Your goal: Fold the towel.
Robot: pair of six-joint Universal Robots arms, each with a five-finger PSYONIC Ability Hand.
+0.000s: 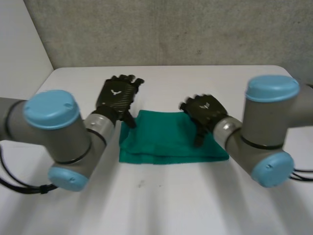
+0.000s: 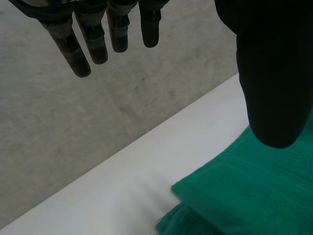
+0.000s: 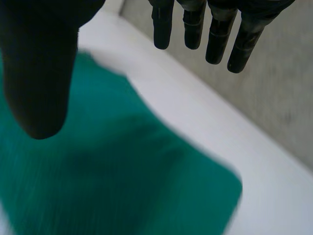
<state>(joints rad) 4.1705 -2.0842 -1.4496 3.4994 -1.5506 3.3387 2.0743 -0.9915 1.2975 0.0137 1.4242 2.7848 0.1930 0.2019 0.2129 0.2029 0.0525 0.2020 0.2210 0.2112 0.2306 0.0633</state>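
A green towel [image 1: 166,139] lies folded into a rectangle on the middle of the white table [image 1: 161,205], with layered edges along its near side. My left hand [image 1: 117,98] hovers at the towel's far left corner, fingers straight and thumb pointing down beside the cloth. In the left wrist view this hand [image 2: 274,73] is open above the towel's corner [image 2: 244,196] and holds nothing. My right hand [image 1: 203,111] hangs over the towel's right part. In the right wrist view it [image 3: 39,73] is open, spread above the towel [image 3: 122,176], with no cloth between thumb and fingers.
A grey wall [image 1: 171,29] rises behind the table's far edge. Bare tabletop lies in front of the towel and to both sides. Both arms come in from the left and right sides.
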